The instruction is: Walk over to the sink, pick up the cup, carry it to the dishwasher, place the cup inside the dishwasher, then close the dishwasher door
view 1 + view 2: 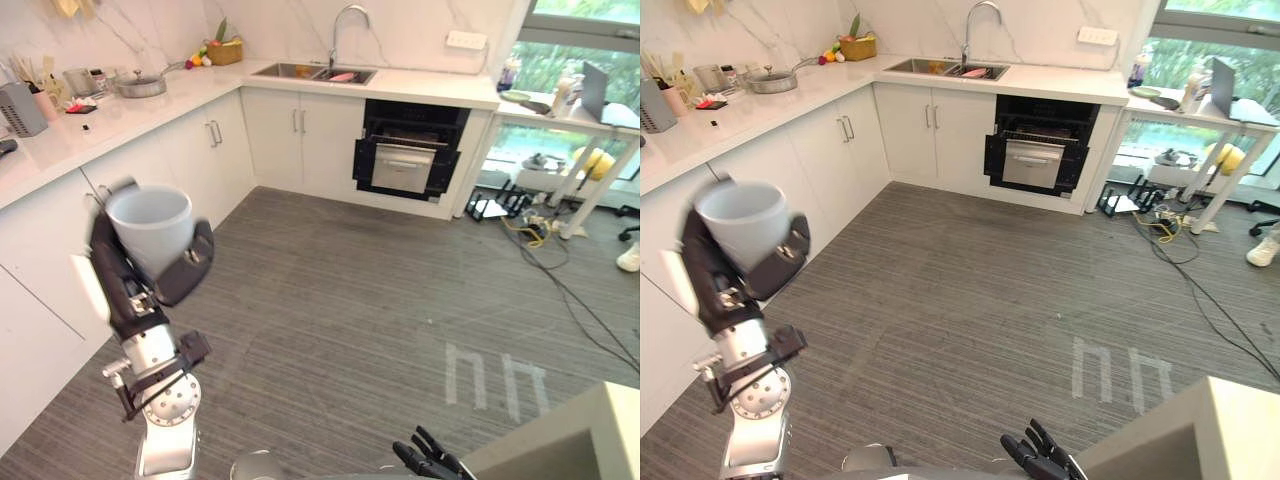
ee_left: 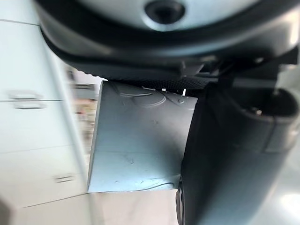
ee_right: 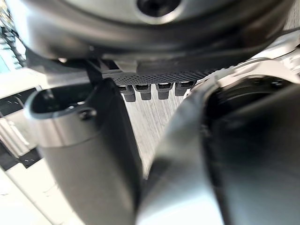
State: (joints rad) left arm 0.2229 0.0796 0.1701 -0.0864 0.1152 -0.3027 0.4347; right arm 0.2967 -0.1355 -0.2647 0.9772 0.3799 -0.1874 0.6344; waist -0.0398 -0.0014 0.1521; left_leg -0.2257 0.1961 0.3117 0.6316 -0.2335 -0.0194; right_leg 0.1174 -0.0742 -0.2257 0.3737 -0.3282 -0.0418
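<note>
Left arm is bent up and raised at the left side. The left hand (image 1: 128, 292) is wrapped round a pale grey, round plastic-looking cup (image 1: 150, 225) with a raised pattern on its wall, with fingers behind the wall and the thumb (image 1: 190, 268) across the front. The cup is upright with its mouth up, held in the air in front of the white flat-front lower cabinets (image 1: 190, 160). It is well apart from the sink and the dishwasher. In the left wrist view the cup wall (image 2: 140, 140) sits tight against the dark thumb (image 2: 234, 154).

Right arm is low. The right hand (image 1: 1040, 456) shows at the bottom edge, holding nothing, with its fingers straight and spread. The right wrist view shows the fingertips (image 3: 145, 91) in a row and the thumb (image 3: 79, 154) standing off.

One black dishwasher (image 1: 408, 150) is set under the white marble-look counter (image 1: 430, 88). Its door is down and a metal rack shows in the opening. One stainless steel sink (image 1: 300, 71) is set in the counter left of it, with one curved chrome tap (image 1: 345, 25) over it. One metal pan (image 1: 140, 85) sits on the left run of the counter. The floor (image 1: 350, 300) is grey with a striped, carpet-like texture.
</note>
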